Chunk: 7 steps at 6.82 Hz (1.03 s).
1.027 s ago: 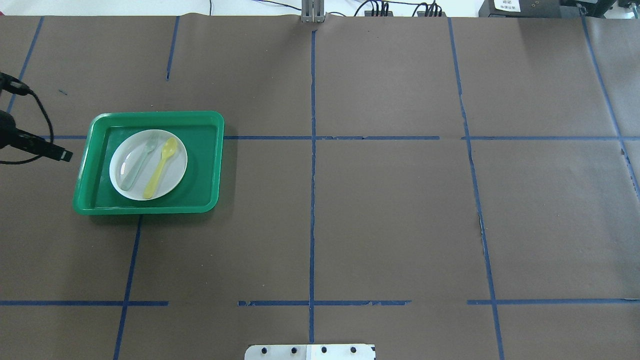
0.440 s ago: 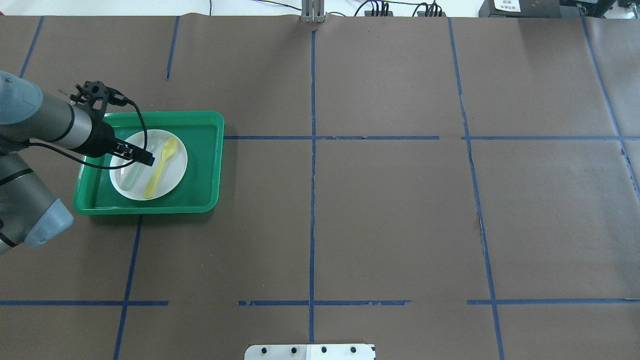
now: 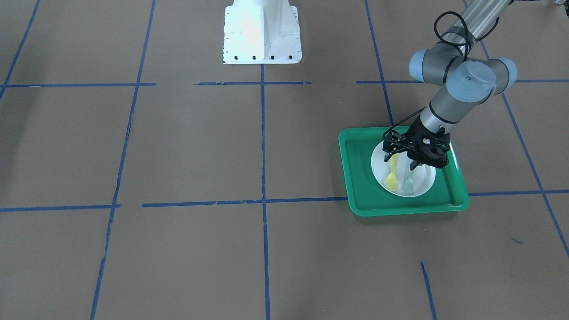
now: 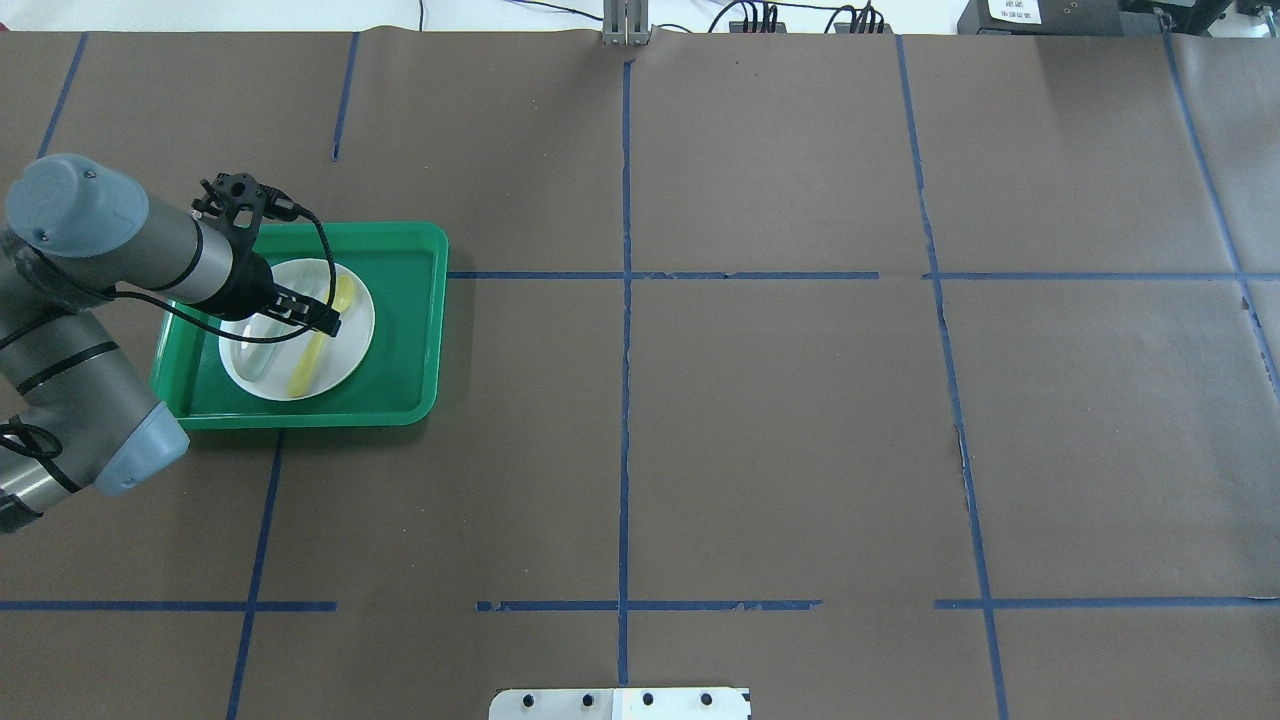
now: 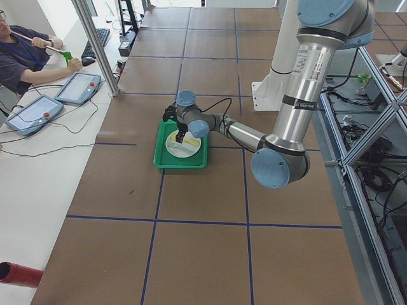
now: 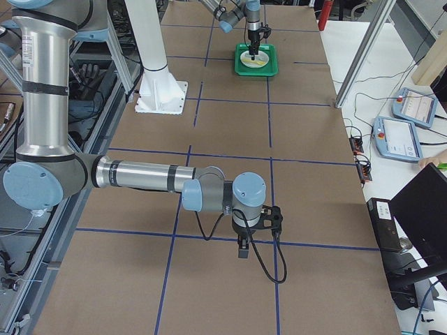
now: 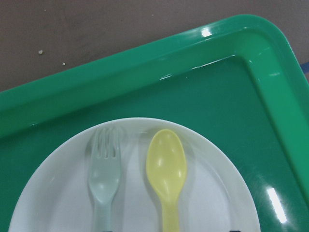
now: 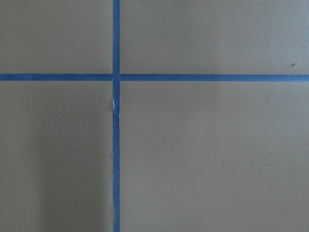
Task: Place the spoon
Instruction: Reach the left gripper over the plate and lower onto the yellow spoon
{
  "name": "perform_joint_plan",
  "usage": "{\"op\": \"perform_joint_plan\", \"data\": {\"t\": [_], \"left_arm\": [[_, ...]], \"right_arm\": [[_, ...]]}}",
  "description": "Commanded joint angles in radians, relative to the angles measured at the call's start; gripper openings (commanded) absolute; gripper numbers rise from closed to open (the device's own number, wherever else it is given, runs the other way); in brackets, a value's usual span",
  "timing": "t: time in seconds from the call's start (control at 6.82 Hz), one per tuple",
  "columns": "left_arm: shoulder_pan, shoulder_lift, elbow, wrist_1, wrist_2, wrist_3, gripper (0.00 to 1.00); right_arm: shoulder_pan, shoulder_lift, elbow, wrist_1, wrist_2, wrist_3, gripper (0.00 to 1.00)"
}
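The pale-yellow spoon (image 4: pixel 341 292) lies on a white plate (image 4: pixel 358 325) inside a green tray (image 4: pixel 405 330), its bowl pointing away from me. It also shows in the front view (image 3: pixel 391 179) and the left wrist view (image 7: pixel 166 169). My left gripper (image 4: pixel 322 318) hangs open just above the plate, over the spoon's handle, and also shows in the front view (image 3: pixel 402 162). In the left wrist view only its two dark fingertips show at the bottom edge, either side of the handle. My right gripper (image 6: pixel 241 248) is low over bare table far from the tray; I cannot tell if it is open.
A translucent grey-green fork (image 7: pixel 104 179) lies on the plate right beside the spoon, parallel to it. The tray's raised rim (image 7: pixel 145 67) surrounds the plate. The robot's white base (image 3: pixel 261 31) stands at the table's near edge. Blue tape lines cross the brown table.
My left arm has swung in from the table's left edge and over the tray. Its gripper now hangs over the spoon's handle on the plate. Spoon and fork have not moved.
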Motion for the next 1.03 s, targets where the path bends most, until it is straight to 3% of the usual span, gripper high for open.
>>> {"op": "perform_joint_plan", "data": {"t": [0.0,0.44,0.73,0.88], "left_arm": [[0.014,-0.002,0.021,0.000,0.001,-0.011,0.57],[0.020,-0.004,0.034,0.005,0.001,-0.012,0.57],[0.031,-0.004,0.034,0.009,-0.003,-0.020,0.46],[0.036,-0.004,0.034,0.009,-0.005,-0.026,0.46]], "right_arm": [[0.000,0.000,0.000,0.001,0.000,0.000,1.00],[0.000,0.000,0.000,0.001,0.000,0.000,1.00],[0.000,0.000,0.000,0.001,0.000,0.000,1.00],[0.000,0.002,0.000,0.000,0.000,0.000,1.00]]}}
